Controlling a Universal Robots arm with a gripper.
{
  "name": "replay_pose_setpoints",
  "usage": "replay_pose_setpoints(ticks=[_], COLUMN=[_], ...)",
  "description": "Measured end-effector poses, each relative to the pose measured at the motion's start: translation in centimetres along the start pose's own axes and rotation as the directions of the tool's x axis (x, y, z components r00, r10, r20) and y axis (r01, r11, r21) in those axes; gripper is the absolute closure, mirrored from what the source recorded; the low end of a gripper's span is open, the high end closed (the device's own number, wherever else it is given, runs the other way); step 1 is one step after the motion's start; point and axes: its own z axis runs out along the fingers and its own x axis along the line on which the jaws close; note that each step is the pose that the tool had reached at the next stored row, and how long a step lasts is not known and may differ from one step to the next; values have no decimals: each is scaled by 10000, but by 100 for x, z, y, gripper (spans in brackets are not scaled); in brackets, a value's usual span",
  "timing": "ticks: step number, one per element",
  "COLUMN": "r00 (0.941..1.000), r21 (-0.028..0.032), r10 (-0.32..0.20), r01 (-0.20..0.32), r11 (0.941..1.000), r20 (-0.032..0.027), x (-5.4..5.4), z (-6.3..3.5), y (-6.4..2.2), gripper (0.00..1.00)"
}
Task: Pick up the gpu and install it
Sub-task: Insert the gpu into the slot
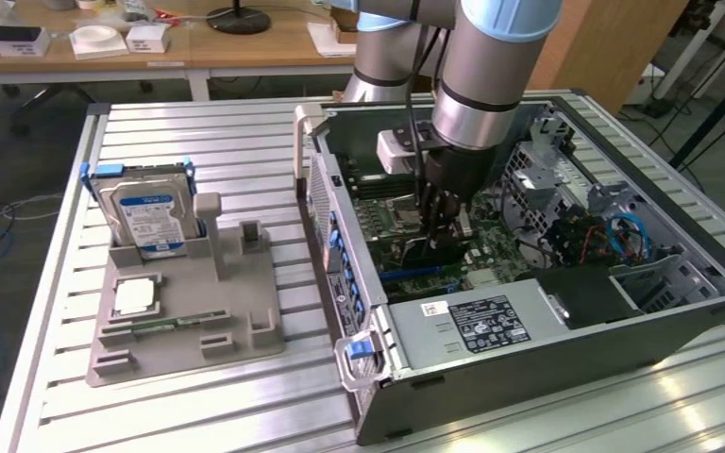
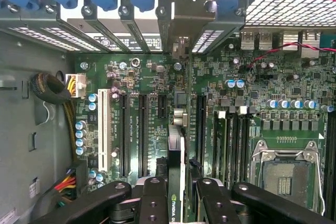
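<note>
The claw (image 2: pixel 177 198) is clamped on the gpu (image 2: pixel 176 150), held edge-on over the motherboard (image 2: pixel 136 77) slots inside the open computer case (image 1: pixel 527 377) on the desk (image 1: pixel 211 406)

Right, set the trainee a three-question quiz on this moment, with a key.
1. True or false: the end effector is inside the case.
2. What does it grip? A: nothing. B: the gpu. C: a screwdriver.
3. What stands upright in the grey holder on the exterior view's left?
Key: 1 true; 2 B; 3 the hard drive.
</note>
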Motion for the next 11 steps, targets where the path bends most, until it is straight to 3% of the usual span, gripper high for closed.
replay_pose_setpoints(ticks=[11], r00=[10000], r21=[0], r10=[0], r01=[0], r11=[10000], r20=[0], x=[-10], z=[20], y=[1], gripper=[74])
